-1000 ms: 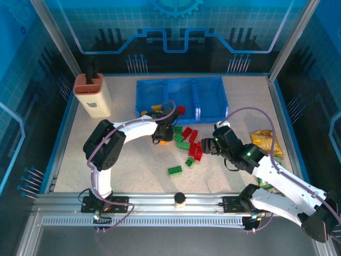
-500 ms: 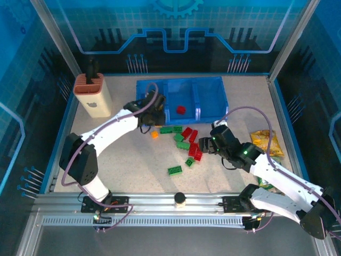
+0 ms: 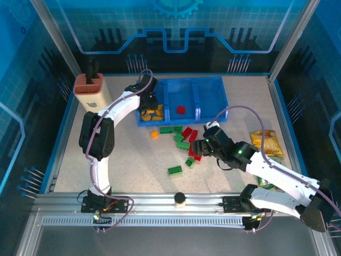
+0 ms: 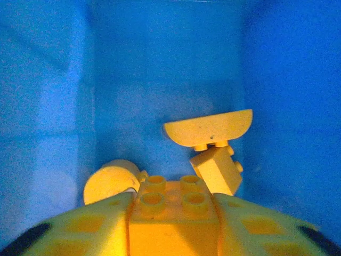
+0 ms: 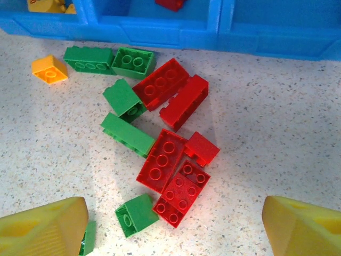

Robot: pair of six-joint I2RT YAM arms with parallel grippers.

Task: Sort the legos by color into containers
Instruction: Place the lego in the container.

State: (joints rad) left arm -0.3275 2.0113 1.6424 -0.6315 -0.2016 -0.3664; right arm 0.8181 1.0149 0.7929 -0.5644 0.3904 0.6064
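Legos (image 5: 166,159), studded glossy bricks, opaque blue tray (image 5: 256,40)

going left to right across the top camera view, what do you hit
beige holder → left end effector → red lego in the blue tray → right end effector → yellow snack bag

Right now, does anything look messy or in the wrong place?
Yes. Red and green legos lie jumbled on the table before the blue tray, one orange brick too. A crinkly yellow snack bag sits at the right; it isn't a toy.
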